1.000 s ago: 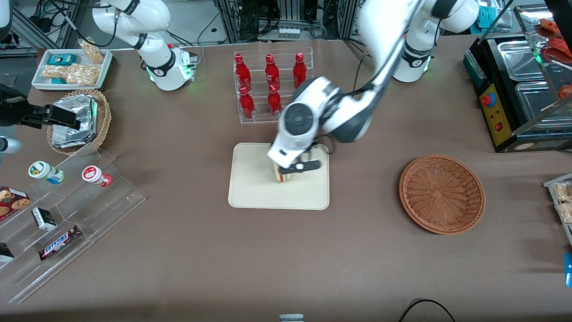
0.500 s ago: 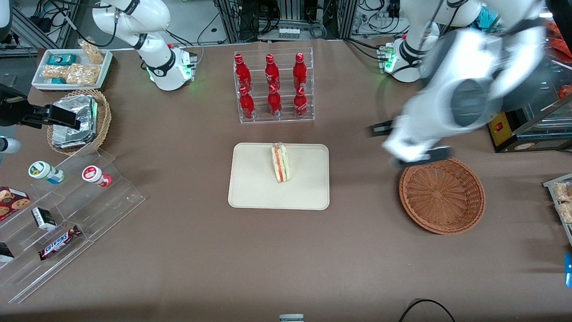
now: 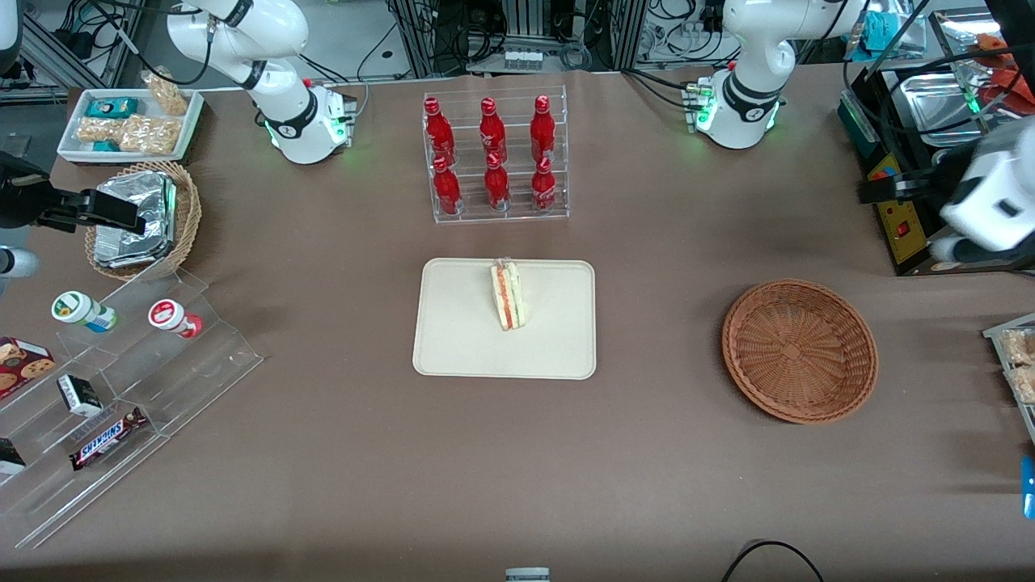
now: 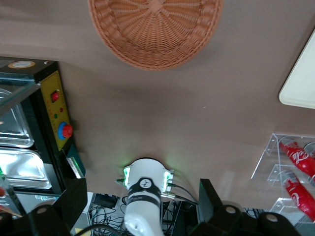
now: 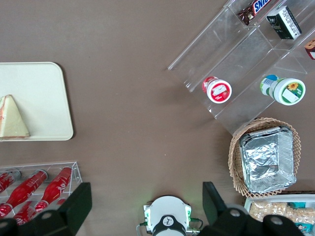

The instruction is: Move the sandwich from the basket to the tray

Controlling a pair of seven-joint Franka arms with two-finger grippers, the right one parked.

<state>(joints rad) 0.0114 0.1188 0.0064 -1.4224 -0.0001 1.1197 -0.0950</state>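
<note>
Your gripper (image 3: 906, 218) is raised at the working arm's end of the table, above the black food-warmer cabinet (image 3: 897, 202) and farther from the front camera than the basket (image 3: 799, 350). Look at the left wrist view: the two dark fingers (image 4: 69, 201) stand wide apart, with only bare table and the arm's own base (image 4: 145, 184) showing between them. They hold nothing and touch nothing.

You can see the sandwich (image 3: 508, 295) standing on edge on the tray (image 3: 453, 347), near the tray's middle, with its red and green filling layers facing up. In the right wrist view its pale bread face (image 5: 12, 118) lies inside the tray's rim (image 5: 66, 130).

The basket sits apart from the tray toward the working arm's end, with only its woven bottom showing. The rack of red bottles (image 3: 493, 158) stands just past the tray, farther from the front camera
</note>
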